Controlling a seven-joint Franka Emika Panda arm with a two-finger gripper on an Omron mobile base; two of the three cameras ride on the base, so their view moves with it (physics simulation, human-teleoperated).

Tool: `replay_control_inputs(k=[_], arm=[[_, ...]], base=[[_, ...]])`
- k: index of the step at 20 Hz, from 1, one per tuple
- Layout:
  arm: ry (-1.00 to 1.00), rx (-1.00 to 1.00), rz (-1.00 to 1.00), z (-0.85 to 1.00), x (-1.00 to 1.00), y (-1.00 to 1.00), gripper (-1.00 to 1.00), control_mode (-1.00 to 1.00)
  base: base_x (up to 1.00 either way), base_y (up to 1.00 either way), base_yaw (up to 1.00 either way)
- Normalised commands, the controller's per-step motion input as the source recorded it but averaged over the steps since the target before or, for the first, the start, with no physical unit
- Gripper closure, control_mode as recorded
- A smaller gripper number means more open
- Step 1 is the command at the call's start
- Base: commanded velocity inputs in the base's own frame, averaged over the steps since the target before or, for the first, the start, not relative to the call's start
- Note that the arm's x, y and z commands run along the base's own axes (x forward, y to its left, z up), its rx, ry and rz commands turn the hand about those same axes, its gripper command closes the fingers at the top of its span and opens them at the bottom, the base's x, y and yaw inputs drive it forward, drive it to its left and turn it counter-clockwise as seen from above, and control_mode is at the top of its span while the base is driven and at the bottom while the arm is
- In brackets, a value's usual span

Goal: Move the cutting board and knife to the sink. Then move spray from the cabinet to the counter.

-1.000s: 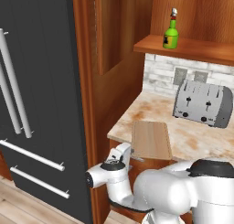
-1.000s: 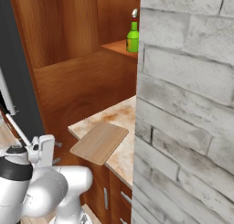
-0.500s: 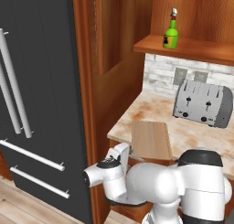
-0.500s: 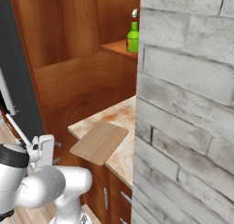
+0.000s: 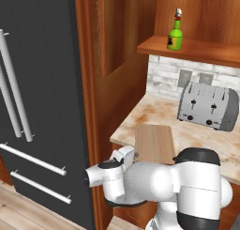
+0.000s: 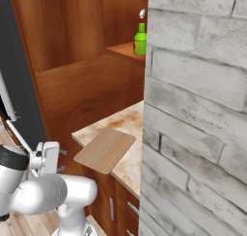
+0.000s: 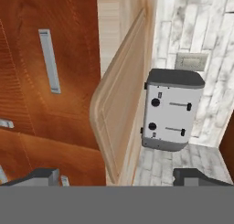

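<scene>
The cutting board point(image 5: 153, 142) lies flat on the counter point(image 5: 154, 114), its near end overhanging the front edge. My gripper point(image 5: 129, 155) hangs open just in front of that end, at board height. In the hand view the board point(image 7: 119, 104) shows edge-on straight ahead, and my gripper point(image 7: 119, 177) has its fingertips point(image 7: 43, 175) spread wide, clasping nothing. From the right base view the board point(image 6: 106, 149) sits right of the gripper point(image 6: 48, 155). The green spray point(image 5: 175, 35) stands upright on the cabinet shelf point(image 5: 201, 49). The knife and the sink are out of view.
A silver toaster point(image 5: 208, 106) stands on the counter behind the board, against the brick backsplash. A black fridge point(image 5: 37, 107) fills the left. A grey brick wall point(image 6: 198, 114) blocks the right side. Drawer fronts with short handles point(image 7: 49, 61) sit under the counter.
The arm's bulky links have swung further left and forward behind the hand. The gripper has crept towards the board's near end and stays open. Board and spray have not moved.
</scene>
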Motion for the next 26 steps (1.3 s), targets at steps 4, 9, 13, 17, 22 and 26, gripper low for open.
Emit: replay_control_inputs(k=[4,9,13,17,22,26], arm=[[-0.05,0.0,-0.02,0.0,0.09,-0.07,-1.0,-1.0],[-0.04,0.0,0.0,0.0,0.12,-0.08,-1.0,-1.0],[-0.01,0.0,0.0,-0.03,0.1,-0.11,-1.0,-1.0],[0.0,0.0,0.0,-0.08,0.09,-0.1,-1.0,-1.0],[0.0,0.0,0.0,-0.1,0.09,-0.08,-1.0,-1.0],[0.0,0.0,0.0,-0.08,0.08,-0.05,-1.0,-1.0]], base=[[0.0,0.0,0.0],[0.0,0.0,0.0],[0.0,0.0,0.0],[0.0,0.0,0.0],[0.0,0.0,0.0],[0.0,0.0,0.0]])
